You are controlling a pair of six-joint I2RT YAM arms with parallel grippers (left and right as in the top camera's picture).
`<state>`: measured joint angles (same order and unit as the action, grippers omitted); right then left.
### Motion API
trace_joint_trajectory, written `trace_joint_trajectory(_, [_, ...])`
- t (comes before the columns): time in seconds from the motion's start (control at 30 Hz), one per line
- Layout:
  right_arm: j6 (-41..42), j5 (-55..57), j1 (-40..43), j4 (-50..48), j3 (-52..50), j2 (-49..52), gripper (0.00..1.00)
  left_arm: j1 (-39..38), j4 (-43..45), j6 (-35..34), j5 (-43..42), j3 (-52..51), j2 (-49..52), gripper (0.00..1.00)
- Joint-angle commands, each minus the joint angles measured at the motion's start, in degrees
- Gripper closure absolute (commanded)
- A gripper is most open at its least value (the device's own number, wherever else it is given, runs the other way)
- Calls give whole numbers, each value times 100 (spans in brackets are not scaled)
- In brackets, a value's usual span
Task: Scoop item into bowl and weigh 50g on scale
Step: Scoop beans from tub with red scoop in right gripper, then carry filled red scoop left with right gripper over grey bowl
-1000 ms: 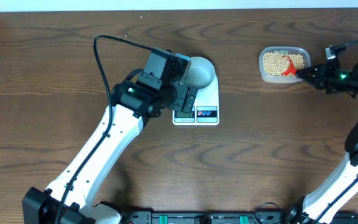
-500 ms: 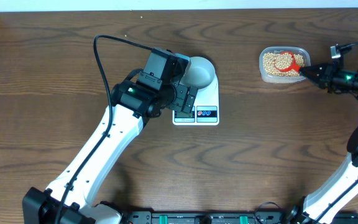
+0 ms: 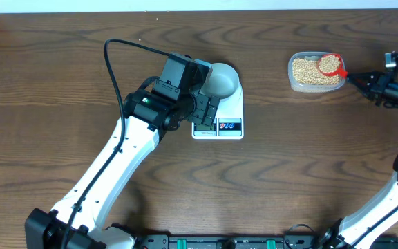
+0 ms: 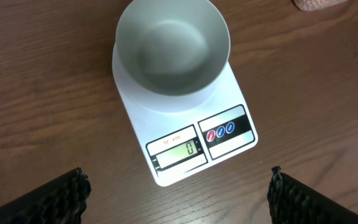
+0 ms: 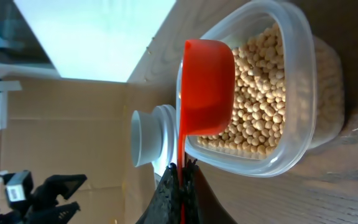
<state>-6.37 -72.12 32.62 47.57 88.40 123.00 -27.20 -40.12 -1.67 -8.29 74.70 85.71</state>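
This is a robotics lab bench rather than a kitchen. A white jointed robot arm on the left and its twin on the right rise from a black mounting rail with green connectors. The rail edges a dark brown wood-grain table. A black cable loops overhead, and brown cardboard sheets stand behind a flat white digital kitchen scale.

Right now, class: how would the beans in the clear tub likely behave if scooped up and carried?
The beans look small, round and loose, so they would probably roll and spill if the red scoop tilts. Each seems light, so a nudge should scatter them. The pile would likely shift rather than hold shape.
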Motion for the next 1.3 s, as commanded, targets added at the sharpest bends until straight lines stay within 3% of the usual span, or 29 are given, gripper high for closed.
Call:
trace_joint_trajectory(0.0, [-105, -527, 57, 61, -2, 74, 99, 13, -17, -11, -7, 0, -74, 6])
trace_joint_trajectory(0.6, [-157, -1362, -55, 302, 0, 74, 99, 13, -17, -13, -7, 0, -74, 6])
trace_joint_trajectory(1.27, [15, -1696, -1379, 278, 149, 9, 99, 13, -17, -13, -7, 0, -74, 6])
